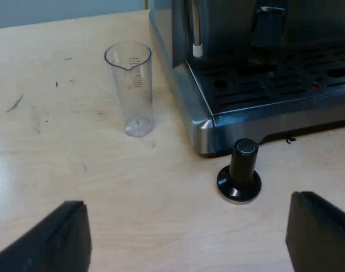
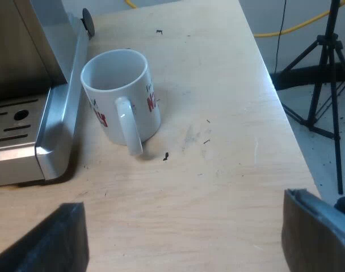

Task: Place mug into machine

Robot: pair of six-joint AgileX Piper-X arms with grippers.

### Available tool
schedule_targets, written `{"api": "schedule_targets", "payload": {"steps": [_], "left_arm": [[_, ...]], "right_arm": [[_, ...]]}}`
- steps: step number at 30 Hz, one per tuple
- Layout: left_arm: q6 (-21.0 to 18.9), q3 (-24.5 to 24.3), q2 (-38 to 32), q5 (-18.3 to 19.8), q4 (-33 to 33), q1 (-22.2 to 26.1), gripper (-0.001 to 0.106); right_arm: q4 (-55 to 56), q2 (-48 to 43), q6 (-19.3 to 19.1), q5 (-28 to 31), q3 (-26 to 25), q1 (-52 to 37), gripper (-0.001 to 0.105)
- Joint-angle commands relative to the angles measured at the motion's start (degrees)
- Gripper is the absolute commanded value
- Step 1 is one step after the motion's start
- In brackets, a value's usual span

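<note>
Left wrist view: left gripper [image 1: 186, 241] above bare table [image 1: 59, 147]; fingers [image 1: 53, 241] wide apart, nothing between them; measuring glass [image 1: 130, 88] upright, empty, on the table near the espresso machine [image 1: 229, 34] corner, not touching it; tamper [image 1: 239, 171] with black knob stands on its base just beside that same corner, apart from the glass; drip tray [image 1: 274, 85] has nothing on it; steam wand [image 1: 196, 28] with white tip hangs over the tray's edge.

Right wrist view: right gripper [image 2: 184, 241] above the table [image 2: 218, 187]; fingers [image 2: 317, 232] spread wide, gripping nothing; mug [image 2: 120, 96] white with red lettering, upright, empty, on the table just beside the espresso machine [image 2: 25, 51] base, near its corner; not on the tray; handle points toward the gripper; cannot tell if mug touches the base; mug sits well in from the table's edge; past that edge, a tripod [image 2: 323, 85] and yellow cable [image 2: 300, 25] on the floor.
</note>
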Motion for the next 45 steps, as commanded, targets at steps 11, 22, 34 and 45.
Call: {"api": "schedule_targets", "payload": {"steps": [11, 22, 34, 45], "left_arm": [[-0.6, -6.5, 6.3, 6.3, -5.4, -0.6, 0.071], [-0.7, -13.2, 21.6, 7.8, -11.9, -13.4, 0.071], [-0.4, -18.0, 37.5, 9.5, -18.9, -26.3, 0.071], [-2.2, -18.0, 47.7, 9.2, -25.6, -32.0, 0.071]], "right_arm": [[-0.7, 6.0, 1.3, -1.7, -5.3, -0.2, 0.071], [-0.5, 18.0, 2.2, -6.8, -14.2, 4.8, 0.071], [-1.0, 32.2, 4.2, -5.9, -19.0, 11.8, 0.071], [-6.3, 41.0, 7.7, 3.1, -19.0, 18.0, 0.071]]}}
